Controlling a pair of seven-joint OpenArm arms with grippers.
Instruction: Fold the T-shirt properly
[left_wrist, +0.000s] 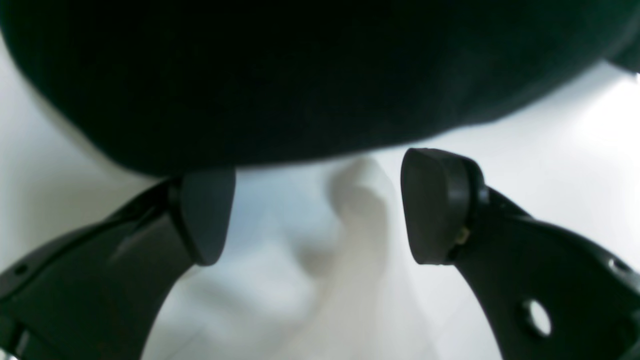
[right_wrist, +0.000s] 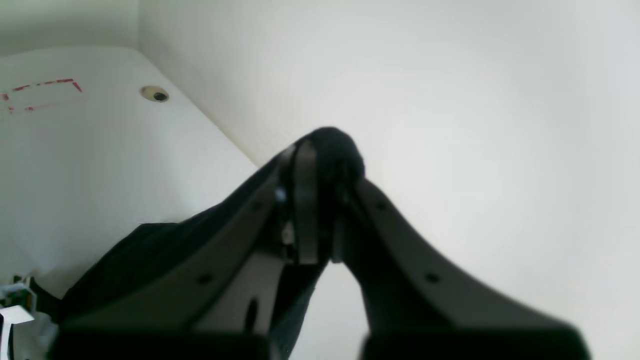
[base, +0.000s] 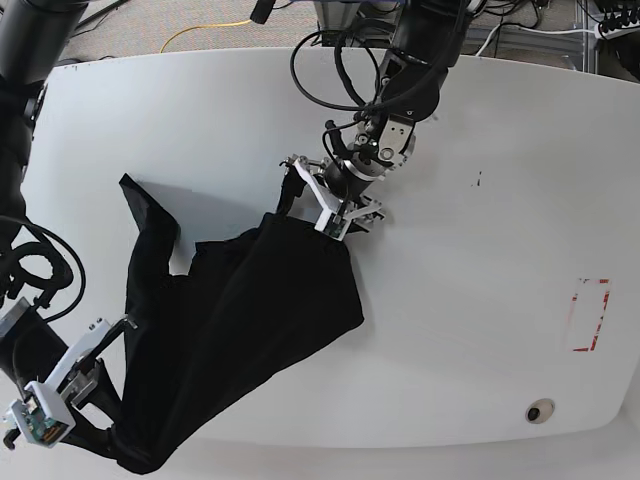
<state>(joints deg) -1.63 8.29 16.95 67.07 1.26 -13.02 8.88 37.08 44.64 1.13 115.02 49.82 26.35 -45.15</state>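
Shirts: one black T-shirt (base: 240, 320), draped across the lower left of the white table (base: 480, 150) in the base view, bunched rather than flat.
Grippers: two, one at each end of the cloth.
Tape marks: one red outline (base: 590, 315) at the right edge of the table, well apart from the shirt.
Table holes: one small round hole (base: 540, 411) at the lower right.
Left gripper (base: 312, 205): upper middle of the base view, right at the shirt's top edge, jaws spread wide; in the left wrist view the dark cloth (left_wrist: 300, 75) fills the top of the frame just beyond the two pads (left_wrist: 430, 205), with nothing between them.
Right gripper (right_wrist: 325, 150): lower left corner of the base view, jaws pressed together on a fold of the T-shirt, black cloth bulging at the tips and trailing down to the lower left of the right wrist view.
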